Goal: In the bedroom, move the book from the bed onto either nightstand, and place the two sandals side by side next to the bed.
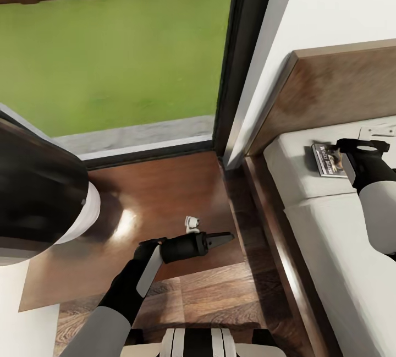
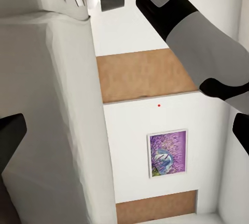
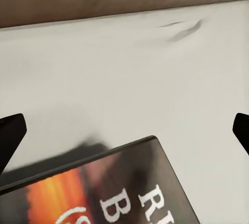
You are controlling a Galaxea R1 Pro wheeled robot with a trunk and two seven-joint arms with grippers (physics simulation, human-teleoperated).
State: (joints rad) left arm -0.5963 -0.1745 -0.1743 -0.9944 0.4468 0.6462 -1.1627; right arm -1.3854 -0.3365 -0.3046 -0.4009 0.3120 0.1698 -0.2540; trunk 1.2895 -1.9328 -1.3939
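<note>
While the right end effector (image 1: pixel 352 150) hung spread apart above the book (image 1: pixel 328 160) on the bed (image 1: pixel 308 203), the left end effector (image 1: pixel 223 237) pointed bedward, fingers apart.

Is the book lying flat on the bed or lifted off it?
Lying flat. The book rests cover-up on the bed, with the open right gripper straddling it.

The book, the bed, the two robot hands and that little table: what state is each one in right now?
book: lying flat on the mattress near the headboard, not yet gripped.
right gripper: open, fingers spread wide just above the book.
left gripper: over the nightstand, holding nothing; open.
nightstand: glossy top.
bed: off-white mattress, plain.
</note>
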